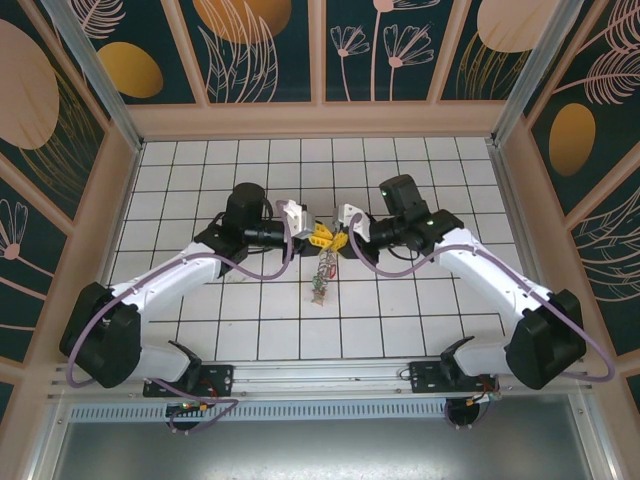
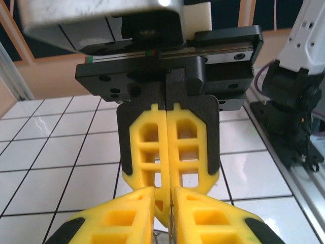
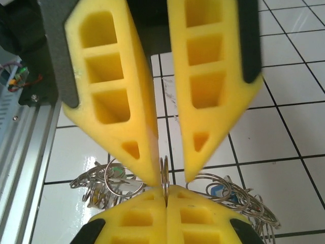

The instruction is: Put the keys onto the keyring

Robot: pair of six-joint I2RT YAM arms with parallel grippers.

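Note:
My two grippers meet tip to tip above the middle of the tiled table, the left gripper facing the right gripper. The right gripper is shut on the keyring, a thin metal split ring seen edge-on. The left gripper stands with a narrow gap between its yellow fingers, the ring's upper edge inside that gap beside one pad. In the left wrist view the left gripper meets the shut right fingers. Keys with green and blue heads sit in a tangle of wire rings below.
The white tiled floor is walled by wooden panels. An aluminium rail runs along the near edge by the arm bases. The right arm's black base stands to the right in the left wrist view.

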